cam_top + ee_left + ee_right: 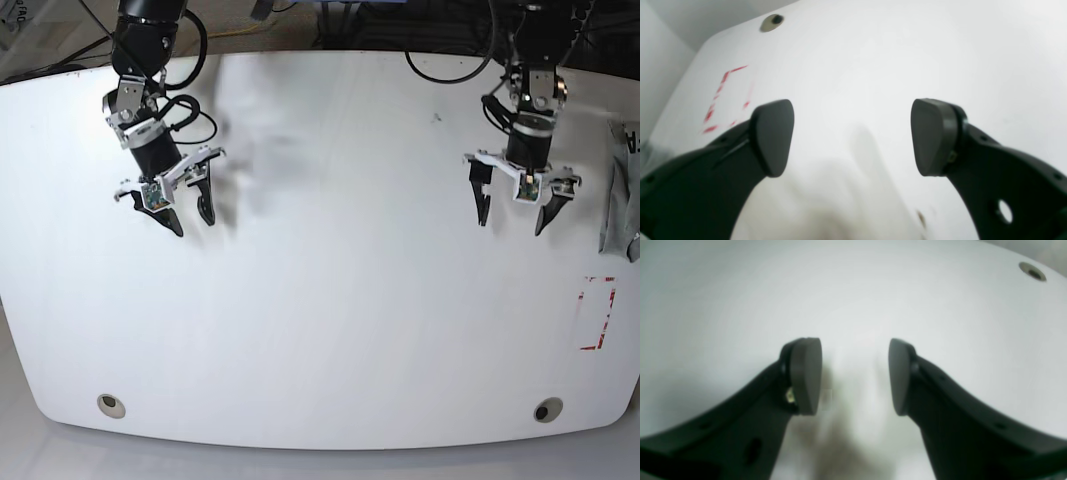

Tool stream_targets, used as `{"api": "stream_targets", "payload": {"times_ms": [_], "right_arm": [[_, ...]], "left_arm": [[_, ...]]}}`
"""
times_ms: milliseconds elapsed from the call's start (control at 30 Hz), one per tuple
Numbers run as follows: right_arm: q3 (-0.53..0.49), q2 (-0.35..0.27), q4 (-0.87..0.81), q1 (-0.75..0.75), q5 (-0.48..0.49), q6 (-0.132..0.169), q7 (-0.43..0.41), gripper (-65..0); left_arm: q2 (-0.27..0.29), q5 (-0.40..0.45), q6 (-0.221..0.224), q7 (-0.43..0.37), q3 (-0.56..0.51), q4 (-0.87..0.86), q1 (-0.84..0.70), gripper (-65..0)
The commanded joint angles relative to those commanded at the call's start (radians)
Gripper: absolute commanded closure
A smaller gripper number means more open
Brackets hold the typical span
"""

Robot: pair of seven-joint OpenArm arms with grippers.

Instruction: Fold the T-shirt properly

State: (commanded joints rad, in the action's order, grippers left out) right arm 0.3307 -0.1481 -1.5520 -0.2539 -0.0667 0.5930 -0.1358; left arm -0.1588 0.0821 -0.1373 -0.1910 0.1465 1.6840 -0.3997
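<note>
Claws: 2, left claw (513, 210) and right claw (190, 212), both spread; 1 T-shirt (621, 190).

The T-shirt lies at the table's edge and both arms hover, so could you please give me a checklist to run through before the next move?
1. Left gripper open and empty: ok, fingers spread over bare table.
2. Right gripper open and empty: ok.
3. T-shirt located: ok, bunched at the base view's right edge, beyond the left gripper.
4. T-shirt laid flat for folding: not ok; it is crumpled and partly out of frame.
5. Path from left gripper to the shirt free: ok, only bare table lies between them.
6. Shirt clear of the red marked rectangle: ok; the marks lie nearer the camera than the cloth.
</note>
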Motion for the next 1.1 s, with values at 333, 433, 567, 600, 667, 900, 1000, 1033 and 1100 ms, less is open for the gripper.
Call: {"api": "stream_targets", "payload": {"times_ms": [333,433,567,600,667,900,1000,1033,1100], "right_arm": [[0.072,-0.002,-0.106,-0.315,0.253,-0.002,0.017,-30.3],[0.072,-0.003,-0.117,-0.43,0.318,-0.002,0.014,-30.0],[0.072,-0.003,-0.126,-0.548,0.381,-0.002,0.012,-30.0],[0.072,-0.002,-0.129,-0.583,0.402,-0.002,0.012,-30.0],[0.072,0.0,-0.129,-0.644,0.436,-0.002,0.012,-30.0],[0.063,0.028,-0.118,-0.845,0.46,0.0,0.012,-30.0],[0.061,0.049,-0.066,-0.887,0.459,0.0,0.012,-30.0],[0.055,0.049,-0.028,-0.888,0.459,0.0,0.012,-30.0],[0.035,0.048,0.04,-0.884,0.446,0.0,0.012,-30.0]], "left_arm": [[0.118,-0.006,0.0,0.002,0.069,0.163,-0.423,-50.4],[0.138,-0.008,0.0,0.002,0.075,0.193,-0.557,-50.4],[0.166,-0.009,-0.002,0.0,0.069,0.204,-0.69,-50.6],[0.17,-0.009,-0.002,0.0,0.068,0.203,-0.718,-50.6],[0.175,-0.009,-0.002,0.0,0.058,0.198,-0.758,-50.6],[0.186,-0.009,-0.002,-0.002,0.058,0.089,-0.841,-50.6],[0.18,-0.009,-0.002,-0.002,0.057,-0.025,-0.832,-50.6],[0.175,-0.009,-0.002,-0.002,0.054,-0.083,-0.818,-50.6],[0.16,-0.008,-0.002,-0.002,0.052,-0.169,-0.763,-50.6]]}}
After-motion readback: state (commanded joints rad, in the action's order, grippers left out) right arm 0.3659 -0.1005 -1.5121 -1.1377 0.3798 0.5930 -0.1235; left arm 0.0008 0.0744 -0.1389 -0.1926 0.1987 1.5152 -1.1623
